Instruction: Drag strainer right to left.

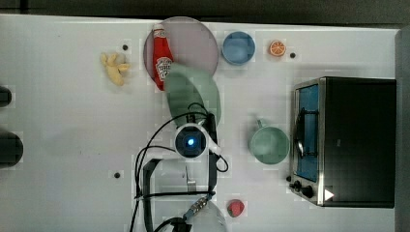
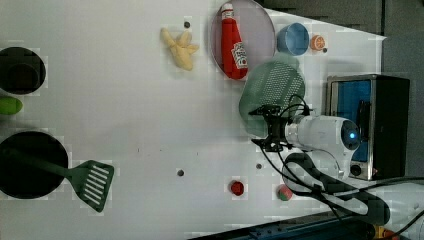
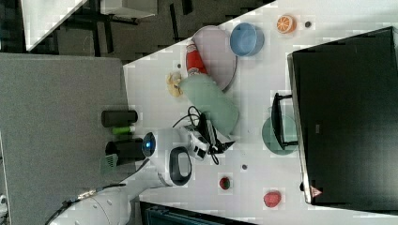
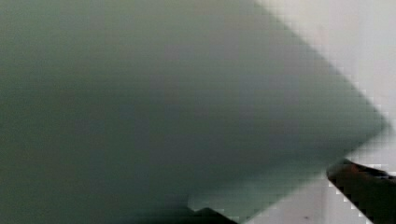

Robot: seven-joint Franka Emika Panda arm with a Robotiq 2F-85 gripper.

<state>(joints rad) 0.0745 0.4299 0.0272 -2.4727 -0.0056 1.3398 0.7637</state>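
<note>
Not done yet: I judge the drag has begun; the strainer (image 1: 192, 92) lies mid-table with one end overlapping the plate (image 1: 193, 36), and no grip on it is evident.
Gripper: my gripper (image 2: 267, 129) sits at the strainer's near rim in the left view, fingers spread wide apart, closed on nothing that I can make out.
Contact: whether a finger touches the rim I cannot tell; the wrist view gives a close, blurred green wall of the strainer (image 4: 163, 107).
Strainer's place: between the ketchup bottle (image 1: 162, 57) and the mug (image 1: 269, 144) in the top view, close to the bottle.
What is left: as I judge it, keep sliding the strainer across the table (image 1: 63, 125) toward the top view's left.
Strainer's contents: nothing visible in its perforated bowl in the left view.
Plate: holds the ketchup bottle, lying on its side.
Blue bowl (image 1: 238, 47): looks empty.
Mug: looks empty, beside the toaster oven (image 1: 348, 140).
Risk: the bottle and banana (image 1: 114, 67) lie near the path leftward.
</note>
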